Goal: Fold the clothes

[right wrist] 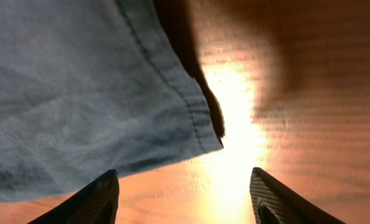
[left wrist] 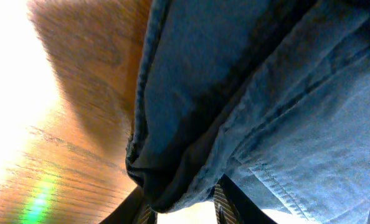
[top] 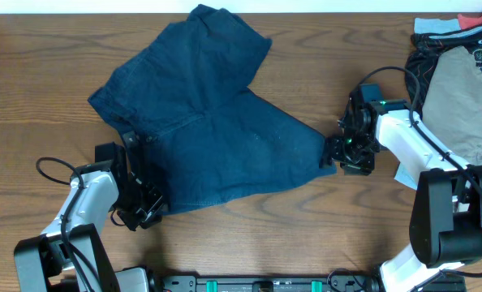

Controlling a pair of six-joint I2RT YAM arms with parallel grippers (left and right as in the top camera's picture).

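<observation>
Shorts [top: 200,122] lie spread mid-surface, nearer the far edge, with neither corner gripped yet.
Toward the near edge, the left gripper [left wrist: 184,208] is part open around a bunched fold, while the right gripper [right wrist: 185,193] stands released around the hem corner [right wrist: 203,134]. I judge that lifting now would leave the cloth behind, or the right could close on the tip alone and slip.

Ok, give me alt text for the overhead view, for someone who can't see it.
Navy shorts lie rumpled on a wooden table. The left claw is at their near-left edge, the right claw open at their right corner; other garments are piled at the far right.
</observation>
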